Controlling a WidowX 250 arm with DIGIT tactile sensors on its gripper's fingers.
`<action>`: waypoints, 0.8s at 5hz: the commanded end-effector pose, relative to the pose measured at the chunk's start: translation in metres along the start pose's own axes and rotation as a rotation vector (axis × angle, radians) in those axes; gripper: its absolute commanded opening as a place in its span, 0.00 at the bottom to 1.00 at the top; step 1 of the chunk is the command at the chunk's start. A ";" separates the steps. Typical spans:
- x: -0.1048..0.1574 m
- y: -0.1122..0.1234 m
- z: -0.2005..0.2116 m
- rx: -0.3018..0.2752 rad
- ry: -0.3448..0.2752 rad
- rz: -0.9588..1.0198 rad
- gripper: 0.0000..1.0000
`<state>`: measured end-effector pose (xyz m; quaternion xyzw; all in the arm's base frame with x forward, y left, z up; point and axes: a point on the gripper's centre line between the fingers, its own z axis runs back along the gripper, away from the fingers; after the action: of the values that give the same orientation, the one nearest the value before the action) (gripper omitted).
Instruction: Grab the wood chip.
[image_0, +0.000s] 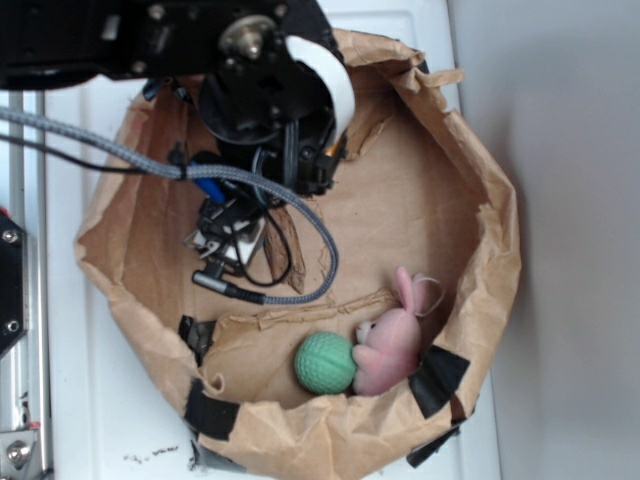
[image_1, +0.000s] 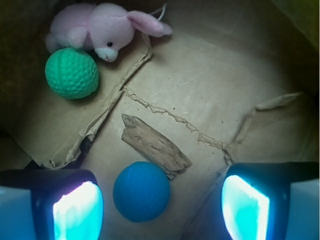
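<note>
We are hanging over the paper-lined basin with our end effector (image_1: 160, 200) spread wide and gripping nothing, its two glowing fingers (image_1: 77, 210) framing the lower corners of the wrist view. Between them, closest to us, a blue ball (image_1: 141, 191) is sitting on the lining. Just past it, the wood chip (image_1: 155, 145) is lying flat on the brown paper, angled across the view, its lower end touching or nearly touching the ball. So we are judging the task as barely begun: the chip is lined up roughly between our fingers, but we are not yet down on it, and the closing and the lift are both ahead of us.

Looking further out, a green dimpled ball (image_1: 72, 73) is resting against a pink plush rabbit (image_1: 100, 30) near the far wall, well apart from the chip. From the exterior view, the arm is covering the chip only partly, and the torn paper wall (image_0: 480, 180) is ringing everything on the white worktop (image_0: 90, 420).
</note>
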<state>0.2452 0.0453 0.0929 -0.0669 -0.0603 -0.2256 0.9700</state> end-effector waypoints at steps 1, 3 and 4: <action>0.038 0.033 -0.014 0.067 -0.022 -0.021 1.00; 0.042 0.029 -0.046 0.111 -0.010 -0.015 0.28; 0.037 0.025 -0.042 0.138 -0.020 -0.009 0.00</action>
<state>0.2849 0.0515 0.0354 -0.0142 -0.0577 -0.2100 0.9759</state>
